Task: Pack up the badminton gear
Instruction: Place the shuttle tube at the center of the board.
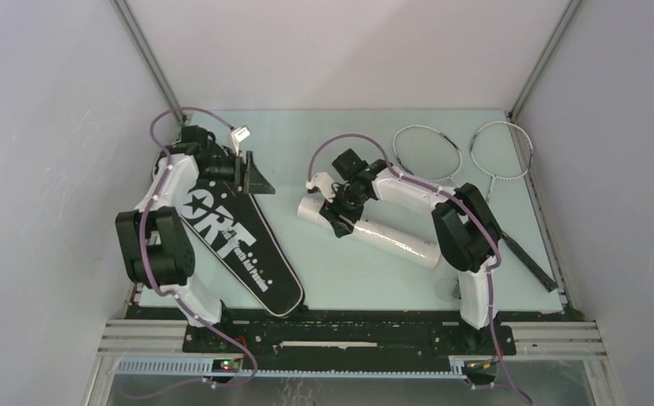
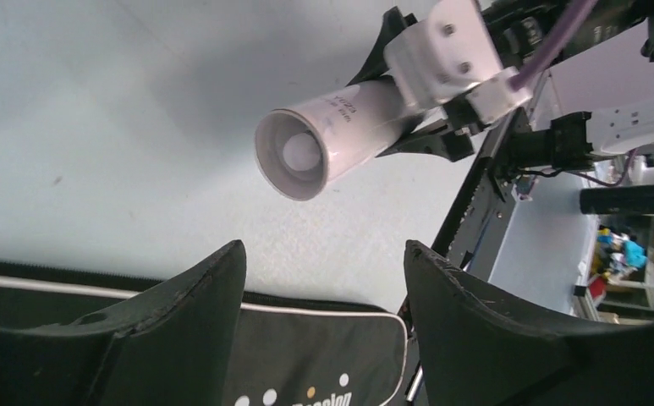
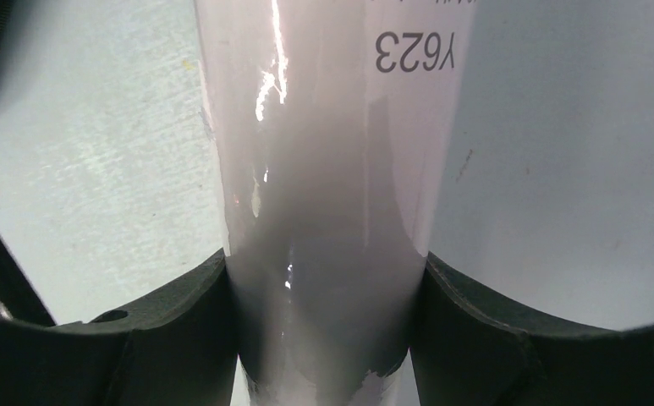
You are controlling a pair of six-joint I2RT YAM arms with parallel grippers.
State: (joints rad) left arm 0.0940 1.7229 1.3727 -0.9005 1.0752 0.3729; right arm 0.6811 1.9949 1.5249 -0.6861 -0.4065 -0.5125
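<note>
The long white tube [image 1: 395, 241] is being clasped across its glossy body by the right tool [image 1: 344, 207], with both fingers pressed against its sides close to the open end. That end is being pointed toward the left arm. The tube is being kept between the black bag [image 1: 239, 245] and the two racquets [image 1: 425, 152], which are lying on the worktop [image 1: 348, 283] at the far right. A pale rounded shape, judged to be a shuttlecock [image 2: 300, 152], is being shown inside the mouth. The left tool [image 2: 323, 254] is being held released and empty over the bag. A slip or twist in the pinch is being risked by the slick wall. If the mouth is being tipped downward, the contents are likely being spilled. Whether the tube's closed end is being lifted cannot be told.
</note>
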